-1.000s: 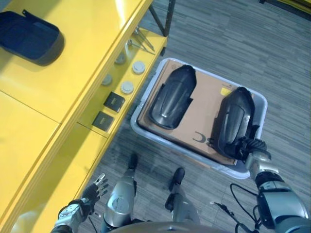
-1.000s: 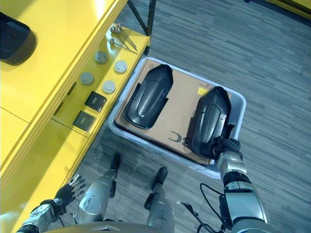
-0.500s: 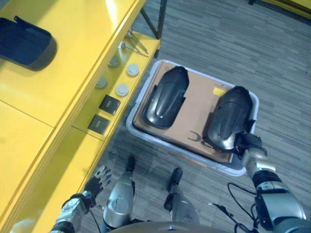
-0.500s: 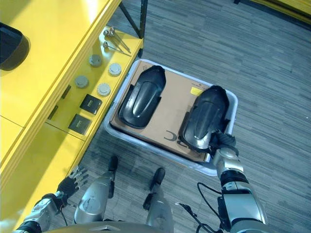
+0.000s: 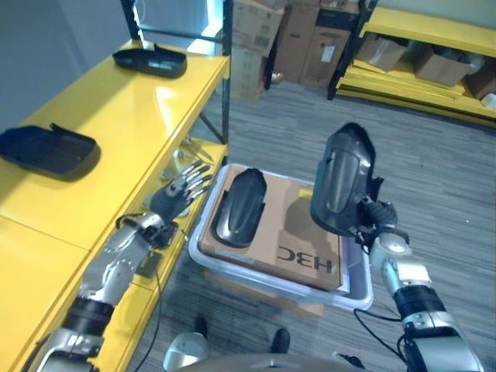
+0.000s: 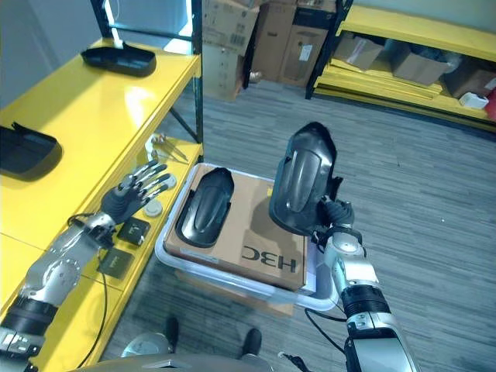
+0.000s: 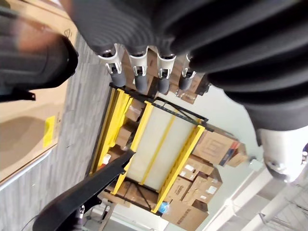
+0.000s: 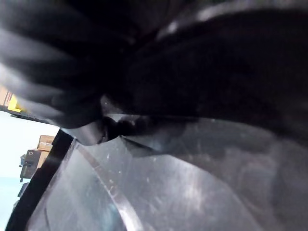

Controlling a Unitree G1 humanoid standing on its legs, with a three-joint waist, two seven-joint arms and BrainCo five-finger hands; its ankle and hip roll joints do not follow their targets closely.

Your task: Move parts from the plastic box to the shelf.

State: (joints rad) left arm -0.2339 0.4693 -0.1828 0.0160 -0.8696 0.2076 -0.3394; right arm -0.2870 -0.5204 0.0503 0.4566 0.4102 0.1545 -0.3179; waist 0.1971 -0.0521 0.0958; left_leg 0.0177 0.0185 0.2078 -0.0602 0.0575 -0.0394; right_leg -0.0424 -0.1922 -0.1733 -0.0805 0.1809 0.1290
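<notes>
My right hand point(image 5: 373, 222) is shut on the lower edge of a black curved part point(image 5: 341, 182) and holds it upright above the clear plastic box point(image 5: 232, 267). From the right wrist view that part's dark glossy surface point(image 8: 192, 159) sits right against the camera. A second black part point(image 5: 239, 208) lies on the cardboard sheet point(image 5: 294, 232) inside the box. My left hand point(image 5: 180, 194) is open with fingers point(image 7: 139, 79) spread straight, raised between the yellow shelf point(image 5: 116, 101) and the box's left side, touching nothing.
Two black parts point(image 5: 48, 151) point(image 5: 151, 60) lie on the shelf top. On the lower shelf level are small black blocks point(image 6: 136, 229) and round discs. Cardboard boxes point(image 5: 302, 39) and another yellow rack point(image 5: 418, 46) stand at the back across grey floor.
The camera has tilted up. My right hand has lifted the right-hand part out of the box and stood it upright. My left hand has risen from low by the shelf to beside the box.
</notes>
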